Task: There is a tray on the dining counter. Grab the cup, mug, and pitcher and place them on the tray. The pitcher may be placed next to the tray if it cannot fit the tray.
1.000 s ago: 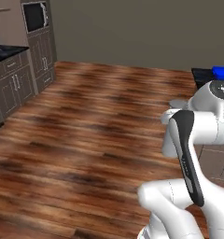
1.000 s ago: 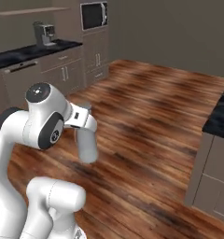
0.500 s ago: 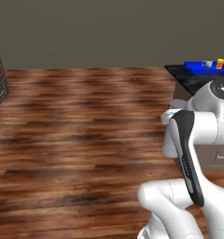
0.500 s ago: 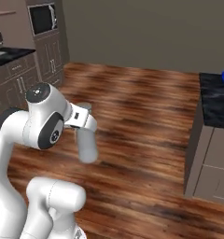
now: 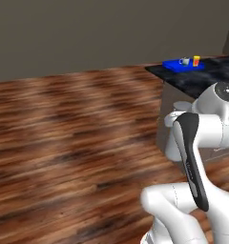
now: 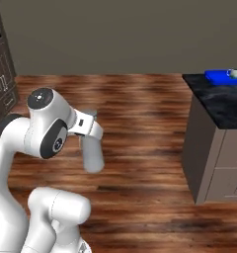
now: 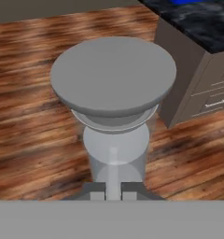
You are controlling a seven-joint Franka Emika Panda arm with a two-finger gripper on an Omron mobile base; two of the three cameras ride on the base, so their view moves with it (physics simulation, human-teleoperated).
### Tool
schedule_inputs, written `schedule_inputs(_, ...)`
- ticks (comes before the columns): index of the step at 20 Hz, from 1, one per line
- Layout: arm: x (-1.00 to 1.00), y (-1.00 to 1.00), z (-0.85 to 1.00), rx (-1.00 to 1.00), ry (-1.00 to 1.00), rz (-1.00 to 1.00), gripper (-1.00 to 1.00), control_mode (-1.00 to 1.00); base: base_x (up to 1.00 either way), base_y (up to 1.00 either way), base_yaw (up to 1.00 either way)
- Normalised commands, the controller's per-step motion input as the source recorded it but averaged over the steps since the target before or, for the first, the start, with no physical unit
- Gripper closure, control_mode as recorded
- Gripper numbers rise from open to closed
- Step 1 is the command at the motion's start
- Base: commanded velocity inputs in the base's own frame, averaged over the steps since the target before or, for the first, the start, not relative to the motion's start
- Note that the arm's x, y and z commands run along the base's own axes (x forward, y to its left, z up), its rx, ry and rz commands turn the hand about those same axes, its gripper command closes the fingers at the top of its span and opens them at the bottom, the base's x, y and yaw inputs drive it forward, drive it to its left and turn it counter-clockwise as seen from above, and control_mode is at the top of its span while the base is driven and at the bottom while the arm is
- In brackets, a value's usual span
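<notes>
My gripper [image 7: 113, 190] is shut on the grey pitcher [image 7: 114, 79], which fills the middle of the hand view with its broad round end toward the camera. From the right base view the pitcher [image 6: 92, 154] hangs from the hand above the wooden floor, well left of the dining counter [image 6: 217, 101]. The blue tray [image 5: 176, 65] lies on the counter's black marble top [image 5: 207, 78] at the far end. On it stand the white mug [image 5: 184, 61] and the yellow cup [image 5: 196, 60]. The tray [image 6: 221, 77] and mug [image 6: 233, 73] also sit at the right edge of the right base view.
Open wooden floor [image 5: 73, 128] stretches between me and a plain grey wall [image 6: 115, 34]. The counter's beige side with drawers [image 6: 224, 163] stands at the right. Dark cabinets [image 6: 1, 74] sit at the far left edge.
The whole picture has swung: the base has turned, so the kitchen cabinets and microwave slid off to the left and the dining counter with the tray came further into view. The pitcher stays in my grip.
</notes>
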Motion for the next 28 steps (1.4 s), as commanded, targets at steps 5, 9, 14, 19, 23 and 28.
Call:
schedule_inputs(5,0.0,0.0,0.0,0.0,0.0,0.0,1.0,1.0,0.71,1.0,-0.51)
schedule_inputs(9,0.0,0.0,0.0,0.0,0.0,0.0,1.0,1.0,0.75,1.0,-0.51)
schedule_inputs(14,0.0,0.0,0.0,0.0,0.0,0.0,1.0,1.0,0.76,1.0,-0.51)
schedule_inputs(19,0.0,0.0,0.0,0.0,0.0,0.0,1.0,1.0,0.73,1.0,-0.5)
schedule_inputs(23,0.0,0.0,0.0,0.0,0.0,0.0,1.0,1.0,0.71,1.0,-0.5)
schedule_inputs(28,0.0,0.0,0.0,0.0,0.0,0.0,1.0,1.0,0.72,1.0,-0.49)
